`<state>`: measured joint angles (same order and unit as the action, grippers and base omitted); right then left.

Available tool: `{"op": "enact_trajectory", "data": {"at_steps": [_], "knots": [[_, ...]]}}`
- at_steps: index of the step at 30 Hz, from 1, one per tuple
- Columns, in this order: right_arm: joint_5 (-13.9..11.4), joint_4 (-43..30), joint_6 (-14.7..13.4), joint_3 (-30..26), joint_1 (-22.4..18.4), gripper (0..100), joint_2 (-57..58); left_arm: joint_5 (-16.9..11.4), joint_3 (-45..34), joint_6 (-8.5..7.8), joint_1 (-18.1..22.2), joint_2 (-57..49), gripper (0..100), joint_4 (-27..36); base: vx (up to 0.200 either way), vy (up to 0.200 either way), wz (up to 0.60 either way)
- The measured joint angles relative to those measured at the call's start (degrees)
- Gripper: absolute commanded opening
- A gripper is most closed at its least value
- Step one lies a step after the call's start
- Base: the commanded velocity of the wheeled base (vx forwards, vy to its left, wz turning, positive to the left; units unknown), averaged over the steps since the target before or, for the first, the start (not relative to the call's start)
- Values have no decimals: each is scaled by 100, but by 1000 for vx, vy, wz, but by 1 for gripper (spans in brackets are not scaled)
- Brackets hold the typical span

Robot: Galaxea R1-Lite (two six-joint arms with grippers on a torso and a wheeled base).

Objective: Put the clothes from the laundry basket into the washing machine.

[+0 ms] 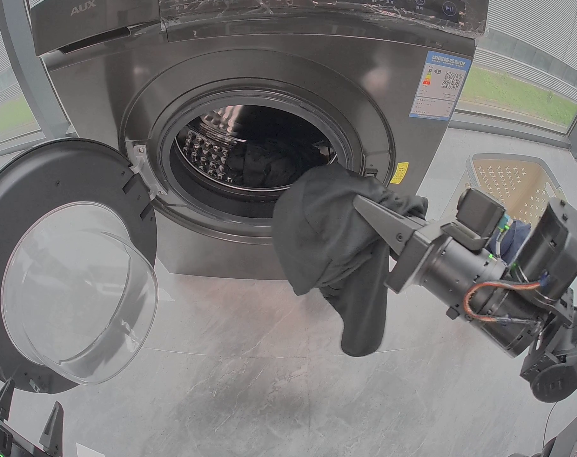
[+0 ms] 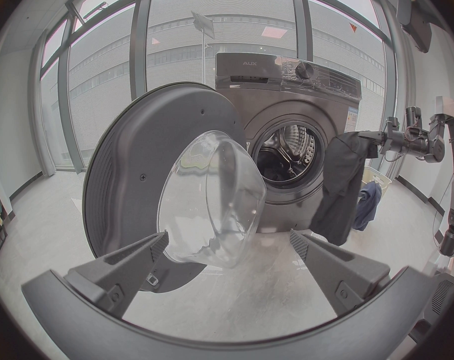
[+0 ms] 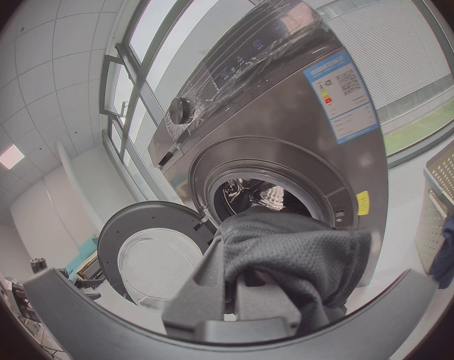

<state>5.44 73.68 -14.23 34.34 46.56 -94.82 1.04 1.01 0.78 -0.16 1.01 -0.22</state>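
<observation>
A grey washing machine point(image 1: 390, 84) stands with its round door point(image 1: 60, 261) swung open to the left. Dark clothes point(image 1: 269, 163) lie inside the drum. My right gripper point(image 1: 374, 214) is shut on a dark grey garment point(image 1: 326, 242), which hangs just in front of the drum's lower right rim and droops toward the floor. The same garment point(image 3: 297, 256) drapes over the right gripper's fingers point(image 3: 202, 286). The beige laundry basket point(image 1: 514, 182) stands right of the machine with a blue garment point(image 1: 514, 236) over its edge. Low at the left, my left gripper point(image 2: 227, 256) is open and holds nothing.
The open door point(image 2: 152, 176) with its clear bowl sticks out close in front of the left gripper. Pale tiled floor point(image 1: 250, 363) lies in front of the machine. Windows run behind and on both sides.
</observation>
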Motion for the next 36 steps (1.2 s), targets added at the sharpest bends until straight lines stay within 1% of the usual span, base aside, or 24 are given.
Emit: {"op": "enact_trajectory", "data": {"at_steps": [4,6,7,10,11,15,18,22,26,30,36], "knots": [[9,82,5,334,66,0,-300,-94,0,9,6,0,100,-98,0,0,0],[-7,85,5,441,82,0,-411,-282,94,33,6,2,100,-178,0,0,0],[-16,88,5,479,85,0,-452,-429,179,45,6,17,100,-216,0,0,0],[-44,110,2,584,101,0,-588,-1122,425,77,-11,182,100,-271,0,0,0],[-55,129,2,614,105,0,-631,-1297,488,89,-17,284,100,-301,0,0,0],[-87,255,0,728,110,0,-789,-1819,625,129,-37,880,100,-460,0,0,0],[-108,340,2,816,110,0,-923,-2155,689,122,-59,1547,100,-807,0,0,0],[-126,413,0,940,107,0,-1084,-2434,736,78,-141,2599,100,-1606,0,0,0],[-137,462,0,1056,107,0,-1213,-2592,764,28,-286,3655,100,-2427,0,0,0],[-145,468,5,1180,116,0,-1314,-2704,817,-10,-496,4647,100,-3159,0,0,0],[-154,482,5,1342,151,0,-1434,-2818,957,-43,-944,6103,100,-4218,0,0,0]]}}
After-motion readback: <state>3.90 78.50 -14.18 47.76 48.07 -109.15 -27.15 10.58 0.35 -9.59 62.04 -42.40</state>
